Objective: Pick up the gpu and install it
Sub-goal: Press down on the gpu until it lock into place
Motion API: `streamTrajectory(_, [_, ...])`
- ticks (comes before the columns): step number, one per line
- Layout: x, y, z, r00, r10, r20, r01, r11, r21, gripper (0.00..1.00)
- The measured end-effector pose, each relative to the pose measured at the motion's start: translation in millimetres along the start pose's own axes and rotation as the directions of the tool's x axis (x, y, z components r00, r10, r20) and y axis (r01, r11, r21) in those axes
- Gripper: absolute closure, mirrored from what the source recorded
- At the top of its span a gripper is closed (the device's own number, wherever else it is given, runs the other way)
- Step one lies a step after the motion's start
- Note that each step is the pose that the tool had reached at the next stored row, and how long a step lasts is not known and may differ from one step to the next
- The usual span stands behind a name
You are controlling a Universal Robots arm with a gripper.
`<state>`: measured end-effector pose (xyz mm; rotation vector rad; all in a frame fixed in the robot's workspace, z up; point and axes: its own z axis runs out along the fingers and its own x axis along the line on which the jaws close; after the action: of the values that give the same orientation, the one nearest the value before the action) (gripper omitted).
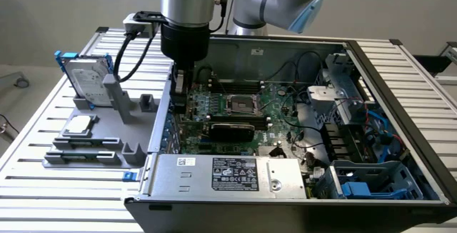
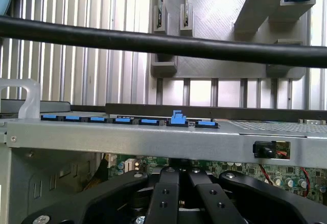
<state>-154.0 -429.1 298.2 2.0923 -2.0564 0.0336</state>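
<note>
— Where is the gpu?

— As far as I can tell it's the black-faced card standing on edge on the motherboard, inside the open computer case on the bench. Its lower edge and bracket are hidden.

— How would it handle?

— Light, stiff and fragile, I'd say. It is best held by the top edge or cover, not the circuit side.

— And the claw?

— Closed tight, down by the case wall on the exterior view's left, apart from the card. I can't make out anything pinched between its tips; they're cut off by shadow.
</note>
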Motion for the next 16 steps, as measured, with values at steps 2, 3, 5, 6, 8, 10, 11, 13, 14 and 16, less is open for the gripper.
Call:
streamTrajectory(2, [-0.1, 0.0, 0.0, 1.0, 0.001, 0.0002, -0.001, 1.0, 0.0, 0.89])
streamTrajectory(3, [-0.2, 0.0, -0.3, 1.0, 0.002, 0.0007, -0.002, 1.0, 0.0001, 0.89])
streamTrajectory(5, [0.2, 0.5, -4.1, 1.0, 0.004, 0.0008, -0.004, 1.0, -0.0005, 0.89])
streamTrajectory(6, [0.8, 0.5, -7.1, 1.0, 0.005, 0.0007, -0.005, 1.0, -0.0007, 0.89])
streamTrajectory(8, [1.6, -1.3, -11.9, 1.0, 0.006, 0.0006, -0.006, 1.0, -0.001, 0.89])
streamTrajectory(10, [2.0, -7.6, -14.6, 1.0, 0.006, 0.0008, -0.006, 1.0, -0.0008, 0.89])
streamTrajectory(11, [2.3, -11.9, -15.6, 1.0, 0.006, 0.0006, -0.006, 1.0, -0.001, 0.89])
streamTrajectory(13, [2.7, -20.8, -17.7, 1.0, 0.006, 0.0014, -0.006, 1.0, -0.0009, 0.89])
streamTrajectory(14, [2.9, -25.1, -18.9, 1.0, 0.006, 0.0021, -0.006, 1.0, -0.0009, 0.89])
streamTrajectory(16, [3.5, -33.9, -22.0, 1.0, 0.005, 0.004, -0.005, 1.0, -0.0009, 0.89])
